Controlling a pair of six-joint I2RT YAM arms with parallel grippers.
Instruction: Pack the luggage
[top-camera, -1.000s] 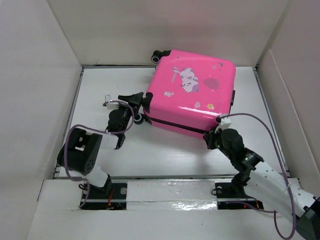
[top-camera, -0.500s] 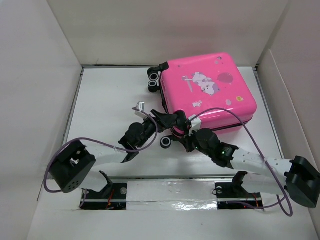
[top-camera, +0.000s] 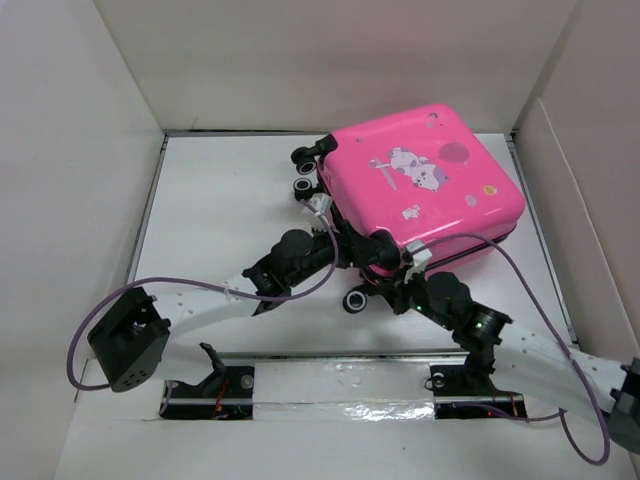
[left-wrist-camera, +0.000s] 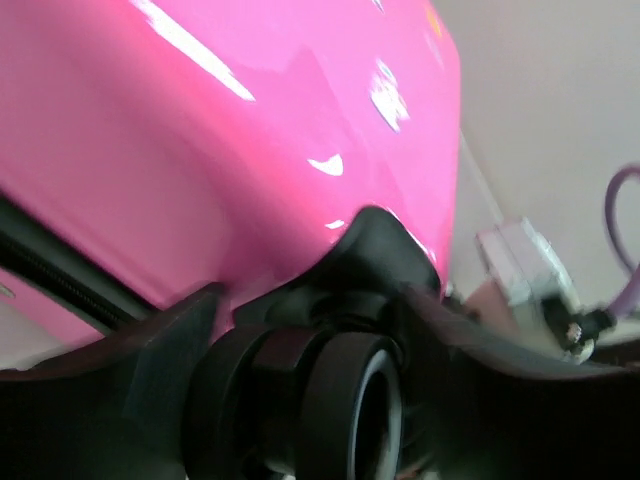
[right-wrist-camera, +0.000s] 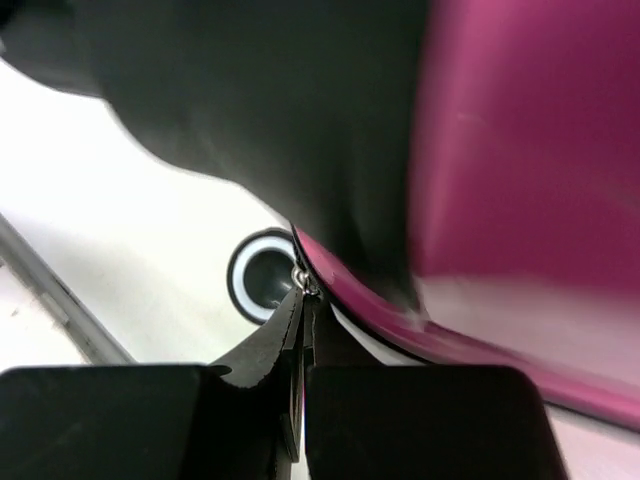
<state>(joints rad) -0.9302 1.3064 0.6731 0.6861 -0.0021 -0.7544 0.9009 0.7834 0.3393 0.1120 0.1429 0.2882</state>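
The pink suitcase (top-camera: 425, 185) lies flat and shut on the white surface (top-camera: 220, 200), printed face up, toward the far right, with its wheeled end turned to the left arm.

The left end effector (left-wrist-camera: 310, 340) has its jaws spread around 1 black caster wheel (left-wrist-camera: 340, 410) at the case's near-left corner. I cannot tell whether the pads press on it.

The right end effector (right-wrist-camera: 303, 290) is pinched fully closed at the seam, on what looks like the small metal zipper pull (right-wrist-camera: 300, 278). A second wheel (right-wrist-camera: 262, 275) sits just beyond it.

The step in hand is probably unzipping the case so it can be opened.

- The pull is tiny and held only at the fingertips. A tug off the line of the zipper track could pop it free.
- The case rests partly on casters. If the left jaws are loose on the wheel, drag on the zipper may swing or slide the case instead of running the slider.
- The right arm's purple cable (top-camera: 500, 250) loops over the shell's near edge and could catch there.
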